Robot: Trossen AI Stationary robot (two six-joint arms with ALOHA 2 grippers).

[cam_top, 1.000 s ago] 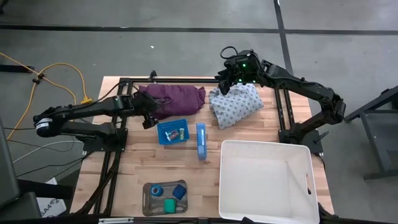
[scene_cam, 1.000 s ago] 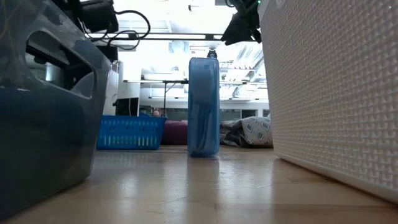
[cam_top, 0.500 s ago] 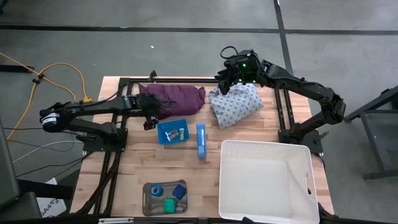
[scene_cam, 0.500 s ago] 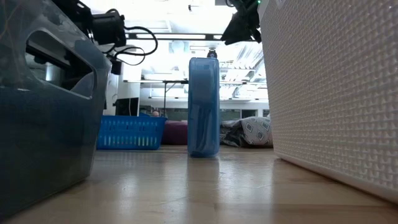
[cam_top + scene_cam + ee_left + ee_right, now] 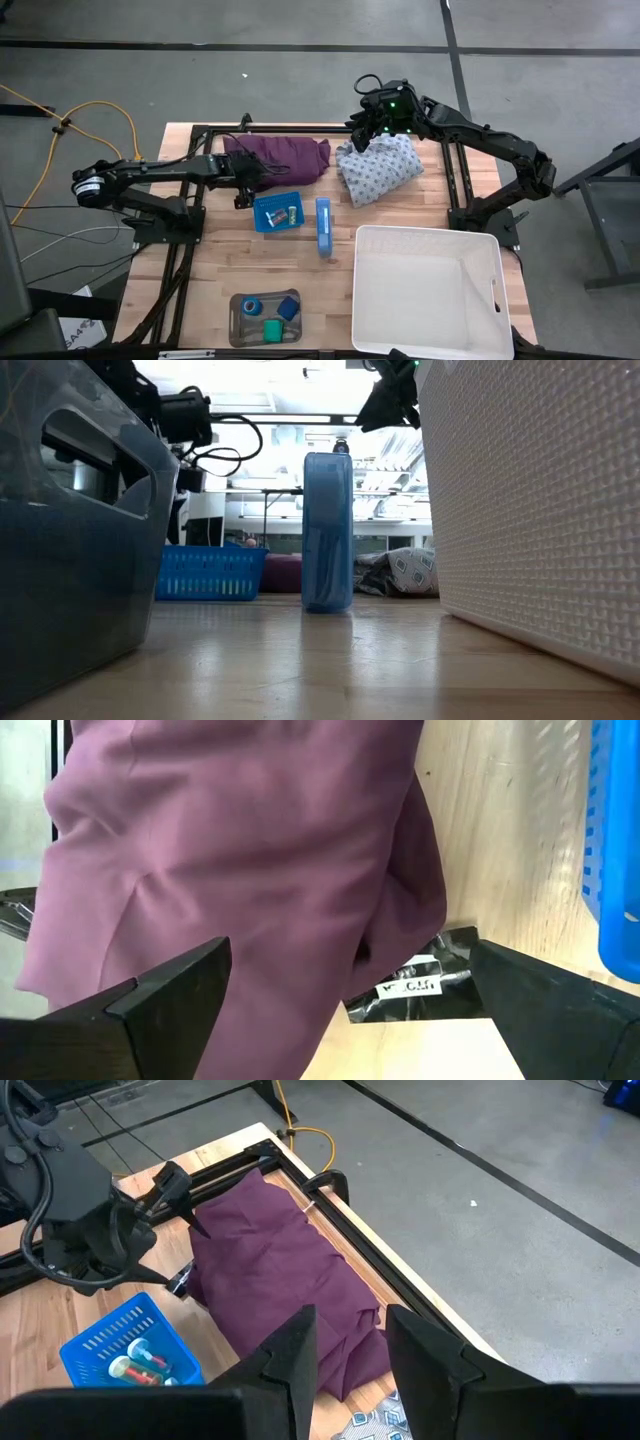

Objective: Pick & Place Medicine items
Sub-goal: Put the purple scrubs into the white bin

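The medicine items lie in two spots: vials [image 5: 283, 213] in the blue basket [image 5: 262, 207], and a blue roll [image 5: 252, 306], green roll [image 5: 272, 327] and blue block [image 5: 289, 307] in the grey tray [image 5: 238, 320] at the near edge. I judge they are sorted so for lifting into the white bin [image 5: 497, 290]. My left gripper [image 5: 241, 190] hangs released over the purple cloth [image 5: 290, 155], just beside the basket. My right gripper [image 5: 362, 136] hovers above the patterned cloth [image 5: 378, 168], fingers narrowed, holding nothing, well apart from every item.
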